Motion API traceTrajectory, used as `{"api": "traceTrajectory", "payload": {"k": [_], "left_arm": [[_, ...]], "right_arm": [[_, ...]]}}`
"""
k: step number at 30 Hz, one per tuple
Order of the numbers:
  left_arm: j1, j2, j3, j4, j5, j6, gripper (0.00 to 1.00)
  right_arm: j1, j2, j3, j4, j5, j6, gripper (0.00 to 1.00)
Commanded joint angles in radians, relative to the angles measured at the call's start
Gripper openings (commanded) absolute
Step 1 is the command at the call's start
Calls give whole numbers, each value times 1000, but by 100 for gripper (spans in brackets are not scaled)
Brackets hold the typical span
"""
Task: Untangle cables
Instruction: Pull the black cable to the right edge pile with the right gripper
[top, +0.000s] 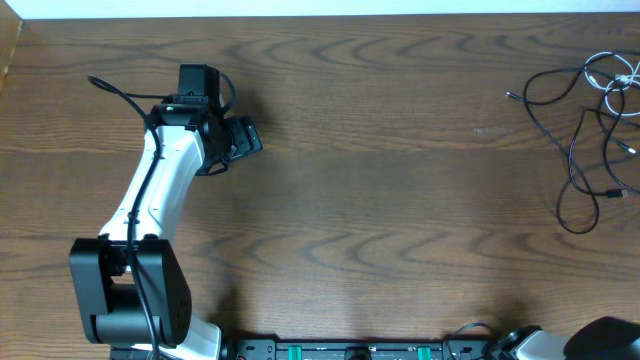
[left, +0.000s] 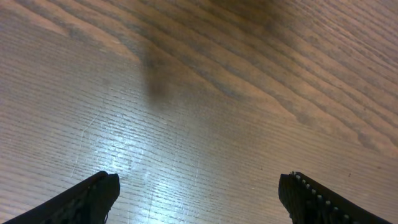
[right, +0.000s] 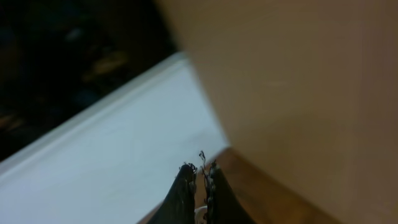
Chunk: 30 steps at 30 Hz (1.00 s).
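Left pincer (left: 198, 183) hangs over the wood w/ both fingers spread wide apart, nothing between them; seen from overhead, it sits on the left side of the table (top: 380, 200), at the end of the white-and-black left arm (top: 150, 200); right pincer (right: 200, 180) has its two fingers pressed together, tips touching; that view is blurred, w/ a white surface and a tan panel behind; can't tell whether anything thin is caught between them; cables (top: 585, 130) lie in a loose tangle at the table's right edge, near the top corner of the overhead view; mostly black loops, one white cord (top: 622, 80) among them, partly cut off by the frame; tangle is well apart from the left pincer.
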<state>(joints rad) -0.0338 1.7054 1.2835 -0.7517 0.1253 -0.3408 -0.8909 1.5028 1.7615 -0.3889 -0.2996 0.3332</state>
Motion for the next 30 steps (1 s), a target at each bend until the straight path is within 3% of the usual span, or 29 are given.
{"api": "traceTrajectory", "payload": {"k": [1, 12, 13, 14, 16, 18, 24, 30], "left_arm": [[4, -26, -4, 6, -5, -36, 88], [4, -26, -4, 28, -5, -47, 88], [4, -26, -4, 28, -5, -47, 88], [4, -26, -4, 29, -5, -47, 88], [4, -26, -4, 31, -5, -47, 88], [4, -26, -4, 32, -5, -47, 88], [4, -26, -4, 31, -5, -46, 88], [4, -26, -4, 31, -5, -46, 88]], "right_arm": [[-33, 76, 1, 1, 121, 9, 1], [18, 367, 1, -4, 230, -39, 1], [23, 387, 1, -6, 230, -39, 11], [28, 409, 1, -10, 230, -39, 27], [38, 442, 1, -27, 230, -39, 74], [49, 458, 1, -42, 229, -39, 96], [87, 439, 1, -56, 175, -43, 99], [144, 356, 3, -75, -7, -54, 99]]}}
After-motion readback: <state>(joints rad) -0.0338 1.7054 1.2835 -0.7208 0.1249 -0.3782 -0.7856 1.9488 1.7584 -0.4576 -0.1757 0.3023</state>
